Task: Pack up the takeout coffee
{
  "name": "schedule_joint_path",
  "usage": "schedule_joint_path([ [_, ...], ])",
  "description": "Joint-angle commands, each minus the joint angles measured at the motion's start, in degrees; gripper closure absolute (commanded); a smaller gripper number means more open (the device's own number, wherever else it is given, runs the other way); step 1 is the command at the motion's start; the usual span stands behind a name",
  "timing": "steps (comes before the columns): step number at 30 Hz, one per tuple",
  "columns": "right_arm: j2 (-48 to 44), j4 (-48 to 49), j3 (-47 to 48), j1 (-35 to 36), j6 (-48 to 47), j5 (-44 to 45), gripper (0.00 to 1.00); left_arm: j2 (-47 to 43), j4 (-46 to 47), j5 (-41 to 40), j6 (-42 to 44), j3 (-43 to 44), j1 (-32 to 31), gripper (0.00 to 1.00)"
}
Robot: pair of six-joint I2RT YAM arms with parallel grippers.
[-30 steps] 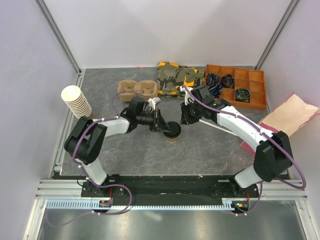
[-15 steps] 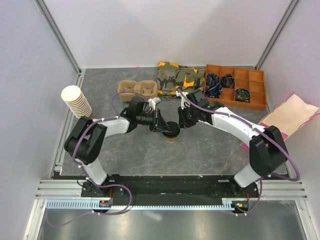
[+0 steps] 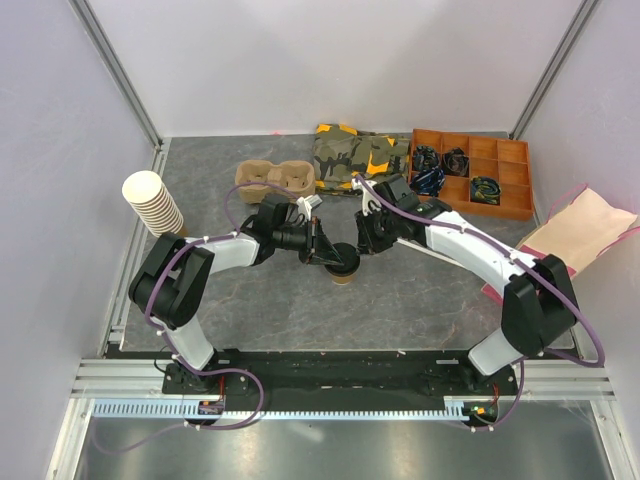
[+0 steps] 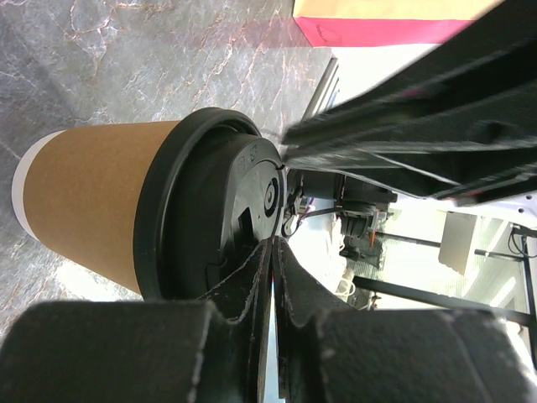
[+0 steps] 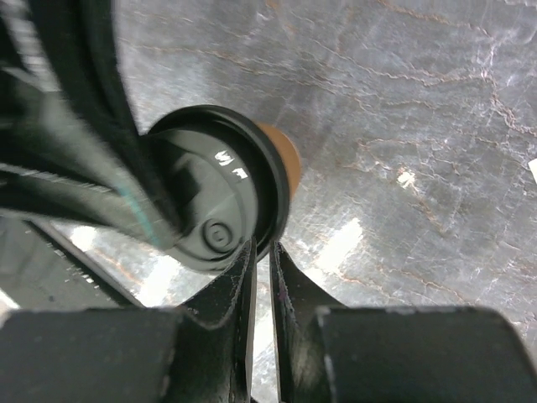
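Because its black lid [image 4: 220, 210] seems to want seating before packing (a judgement only), the takeout coffee [image 3: 344, 266] stands upright mid-way across the bench [image 3: 430, 300], left gripper [image 4: 273, 243] fingers pressed together atop the lid, right gripper [image 5: 262, 245] fingers nearly together at its rim.

White-and-black arms [image 3: 470, 245], purple cables [image 3: 603, 348], black fingers [image 4: 243, 290]

Cup stack [image 3: 152, 203] left; pulp carrier [image 3: 275, 178], camo cloth [image 3: 355, 155], orange tray [image 3: 472, 172] along back; paper bag [image 3: 585, 232] right.
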Motion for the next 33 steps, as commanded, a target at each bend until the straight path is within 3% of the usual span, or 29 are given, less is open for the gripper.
schedule_joint_path([
  [1,-3.71,-2.46,3.18,0.05,0.14,-2.16,0.82,1.26,-4.81,-6.05,5.25,-0.54,-0.07,0.88],
  [13,1.21,1.31,-5.78,0.14,0.58,-2.60,0.83,1.70,-4.63,-6.23,5.25,-0.81,0.02,0.88],
  [24,-1.06,-0.88,-1.66,-0.39,-0.47,-1.63,0.81,0.13,-2.97,-4.65,4.55,-0.72,-0.07,0.86],
  [33,-4.50,-5.80,2.39,-3.64,-4.16,-4.88,0.73,-8.31,-4.54,-2.89,4.11,4.90,0.02,0.59],
])
